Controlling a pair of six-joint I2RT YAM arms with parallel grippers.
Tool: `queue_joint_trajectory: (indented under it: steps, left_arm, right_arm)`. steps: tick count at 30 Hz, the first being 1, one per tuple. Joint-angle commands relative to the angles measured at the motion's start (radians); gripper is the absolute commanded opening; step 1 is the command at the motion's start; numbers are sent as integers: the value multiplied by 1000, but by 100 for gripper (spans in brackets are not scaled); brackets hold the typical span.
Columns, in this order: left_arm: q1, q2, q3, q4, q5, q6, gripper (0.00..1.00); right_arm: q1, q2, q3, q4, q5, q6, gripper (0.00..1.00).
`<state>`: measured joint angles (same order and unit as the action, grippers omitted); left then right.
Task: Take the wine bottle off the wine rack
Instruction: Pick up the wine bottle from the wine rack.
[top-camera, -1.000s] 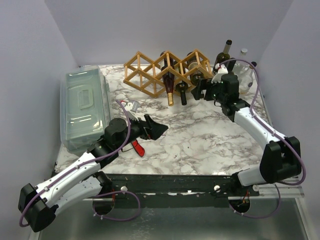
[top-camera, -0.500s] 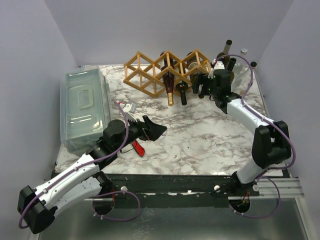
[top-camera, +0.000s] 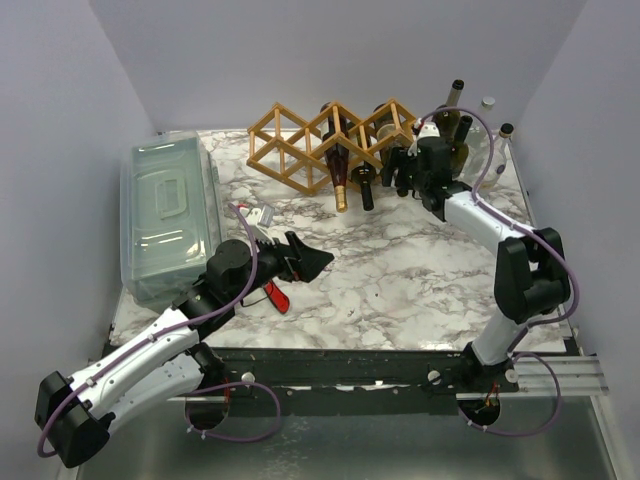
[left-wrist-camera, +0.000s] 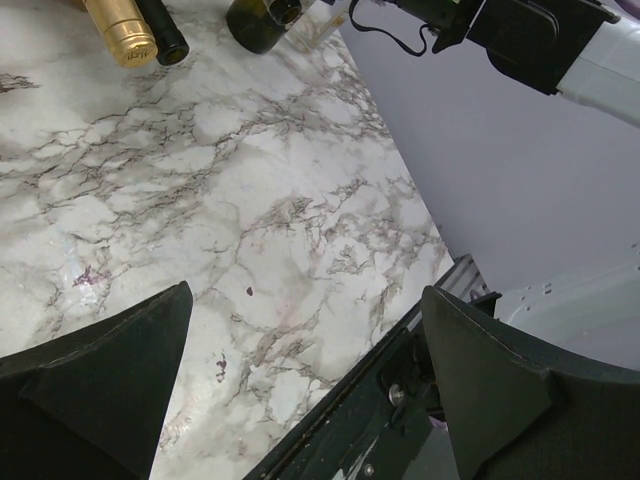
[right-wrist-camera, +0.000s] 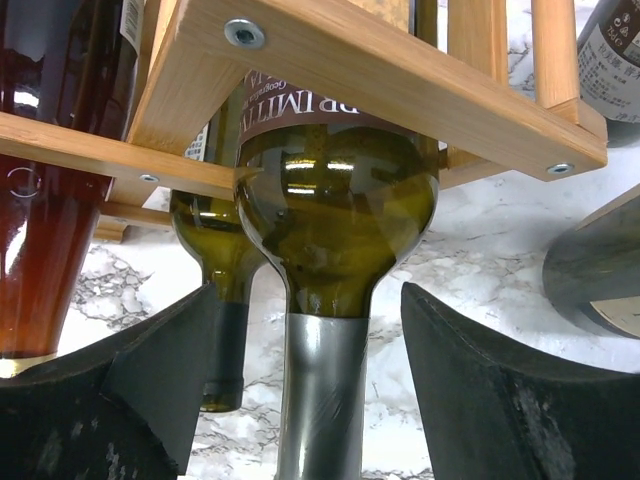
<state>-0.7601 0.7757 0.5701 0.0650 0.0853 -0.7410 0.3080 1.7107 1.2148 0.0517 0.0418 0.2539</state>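
The right gripper (right-wrist-camera: 310, 400) is at the front of the wine rack (right-wrist-camera: 380, 70), at its right-hand end. Its fingers (right-wrist-camera: 150, 400) stand apart on either side of the foil-covered neck of a green wine bottle (right-wrist-camera: 335, 220), with a gap visible on each side, so they hold nothing. The bottle lies in a rack cell, its shoulder just under a front slat and its neck pointing out of the rack. A second green bottle (right-wrist-camera: 215, 300) and a reddish bottle (right-wrist-camera: 50, 200) lie in the rack just to its left. Standing bottles (top-camera: 452, 105) crowd the rack's right end, close to the right arm. In front of the rack the marble table (top-camera: 400, 270) is open. The left gripper (left-wrist-camera: 300, 400) hovers there, well in front of the rack, jaws spread wide and holding nothing. A plastic bin (top-camera: 170, 215) sits left of the rack.
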Motion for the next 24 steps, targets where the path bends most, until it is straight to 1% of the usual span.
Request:
queue_joint_trajectory:
  steps: [1, 5, 23, 24]
  left_arm:
    - [4, -15, -17, -3, -16, 2, 99]
    - [3, -16, -18, -2, -16, 4, 99]
    - [4, -21, -29, -2, -22, 5, 99]
    - [4, -21, -29, -3, -22, 4, 99]
  right_arm:
    - [6, 37, 42, 12, 30, -20, 76]
    - [6, 55, 61, 8, 30, -31, 74]
    - [6, 107, 129, -50, 28, -47, 70]
    - [6, 109, 131, -79, 27, -47, 70]
